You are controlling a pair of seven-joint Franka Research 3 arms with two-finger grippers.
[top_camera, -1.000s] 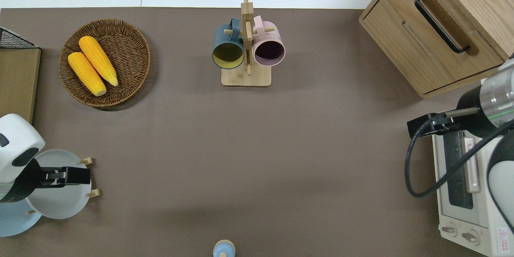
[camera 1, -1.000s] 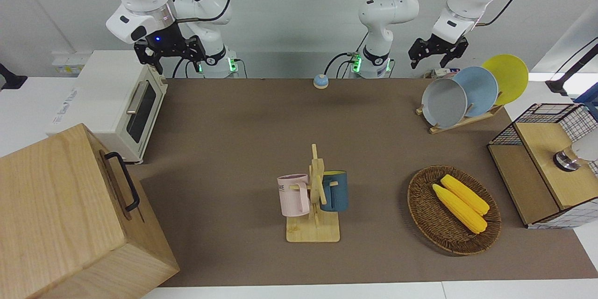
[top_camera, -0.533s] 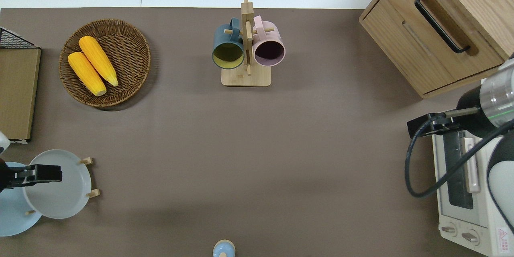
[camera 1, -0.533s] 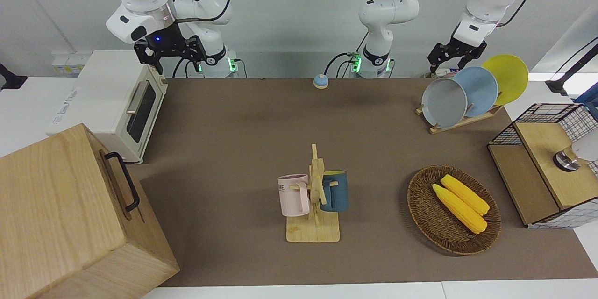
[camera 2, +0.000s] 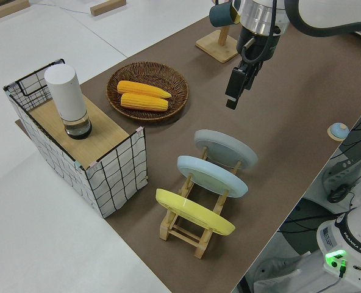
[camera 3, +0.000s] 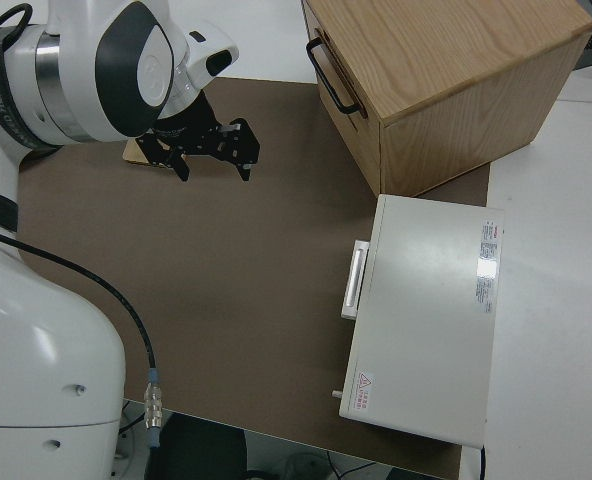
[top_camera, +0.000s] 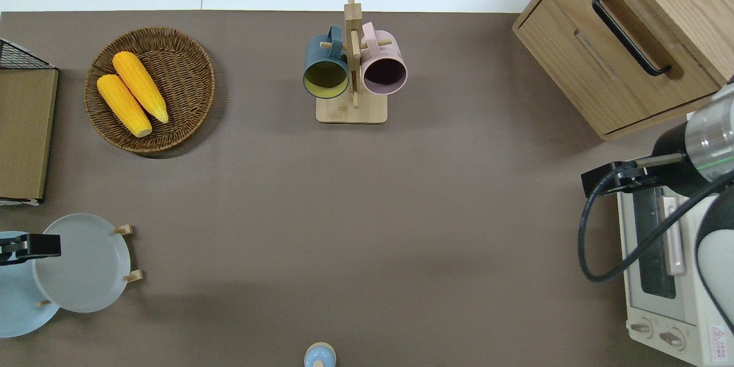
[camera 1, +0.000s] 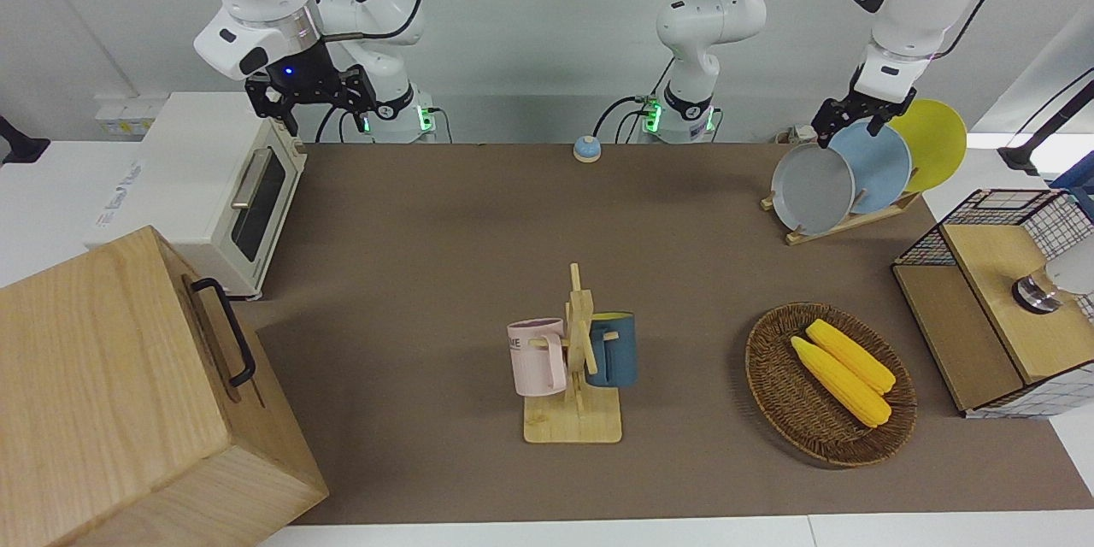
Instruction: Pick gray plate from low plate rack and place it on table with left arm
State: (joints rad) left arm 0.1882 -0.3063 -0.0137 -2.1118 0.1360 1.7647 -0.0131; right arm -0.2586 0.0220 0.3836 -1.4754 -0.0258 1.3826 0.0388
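The gray plate (camera 1: 812,188) stands slanted in the low plate rack (camera 1: 842,224), in the slot nearest the table's middle; it also shows in the overhead view (top_camera: 83,266) and the left side view (camera 2: 226,149). My left gripper (camera 1: 849,126) is open and empty, up in the air. In the overhead view it (top_camera: 37,245) is over the gray plate's rim where that meets the light-blue plate (top_camera: 14,304). The table (camera 1: 479,239) carries a brown mat. My right gripper (camera 1: 312,101) is open and parked.
The rack also holds the light-blue plate (camera 1: 880,164) and a yellow plate (camera 1: 930,144). A wire basket shelf (camera 1: 1000,299), a wicker basket (camera 1: 773,385) with two corn cobs, a mug stand (camera 1: 577,359), a toaster oven (camera 1: 214,188), a wooden cabinet (camera 1: 128,393) and a small bell (camera 1: 586,149) stand around.
My left gripper has moved toward the left arm's end of the table and come down, from over the gray plate's middle to over its rim. The plates have not moved.
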